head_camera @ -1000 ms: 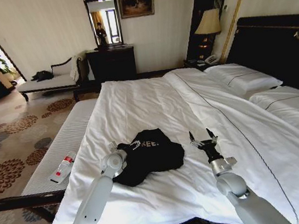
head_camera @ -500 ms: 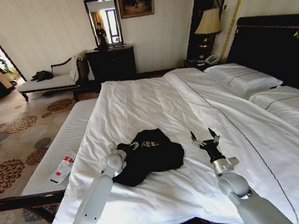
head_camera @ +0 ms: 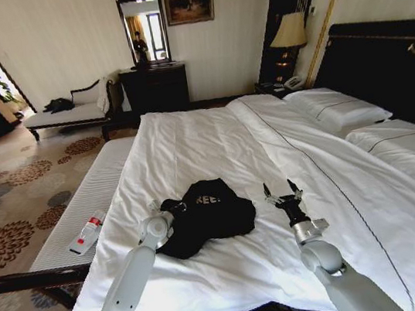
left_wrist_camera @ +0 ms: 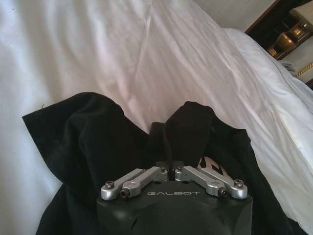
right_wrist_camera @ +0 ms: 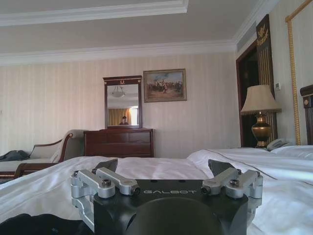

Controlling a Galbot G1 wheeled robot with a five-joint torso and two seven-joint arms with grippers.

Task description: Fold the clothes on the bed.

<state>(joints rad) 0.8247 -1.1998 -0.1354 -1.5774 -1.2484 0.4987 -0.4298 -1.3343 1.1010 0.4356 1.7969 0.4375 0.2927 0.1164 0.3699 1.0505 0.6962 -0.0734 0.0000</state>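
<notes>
White bed (head_camera: 214, 147) holds T-shirt (head_camera: 205, 217); bench (head_camera: 83, 213) alongside.

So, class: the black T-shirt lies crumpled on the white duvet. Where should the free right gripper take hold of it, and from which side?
Probably the bunched hem edge of the black T-shirt nearest the right gripper, approached from the robot's right, low over the white duvet. That edge lies raised in folds, giving the open fingers something to pinch, while the left gripper is already shut on the opposite side.
</notes>
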